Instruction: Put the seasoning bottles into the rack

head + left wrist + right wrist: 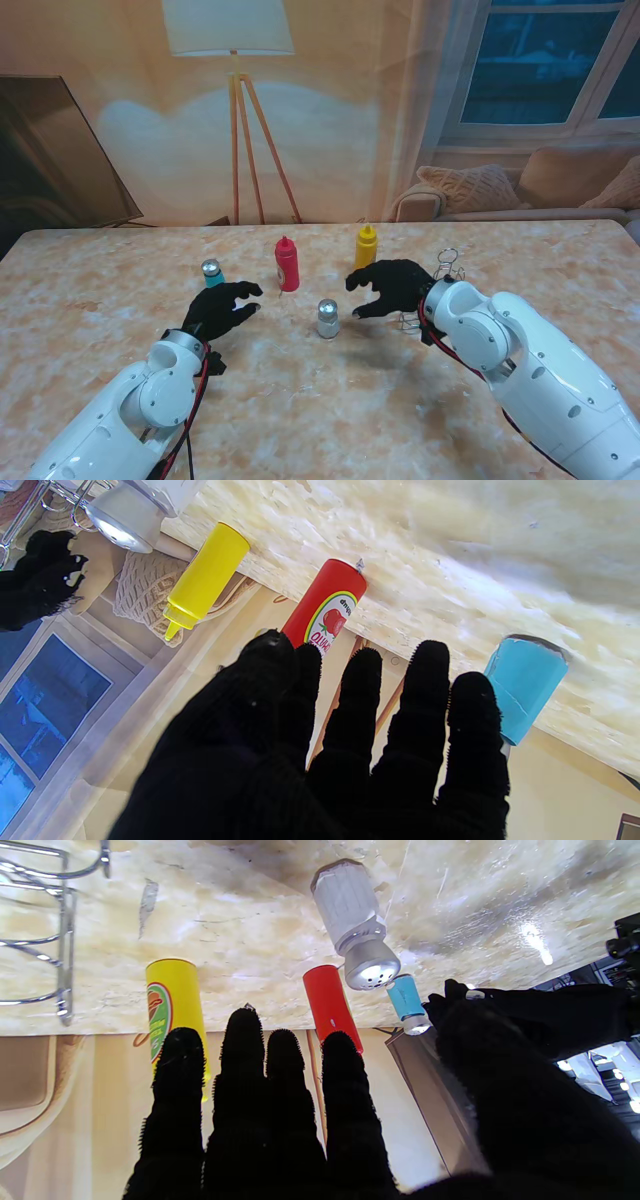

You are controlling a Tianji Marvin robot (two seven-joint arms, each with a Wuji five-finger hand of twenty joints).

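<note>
Fingers (430, 680) spread, red bottle (327, 607) tomato label

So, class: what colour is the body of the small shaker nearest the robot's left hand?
Light blue, with a silver cap: the blue shaker shows best in the left wrist view.

Left hand (222, 308), right hand (388, 286): open, empty.

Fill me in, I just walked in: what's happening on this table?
A two-armed robot is about to load seasoning bottles into a wire rack. Nothing is held yet. The left robot hand hovers open near the blue shaker; the right robot hand hovers open beside the rack. The red bottle, yellow bottle and white shaker stand upright on the table, outside the rack.
</note>
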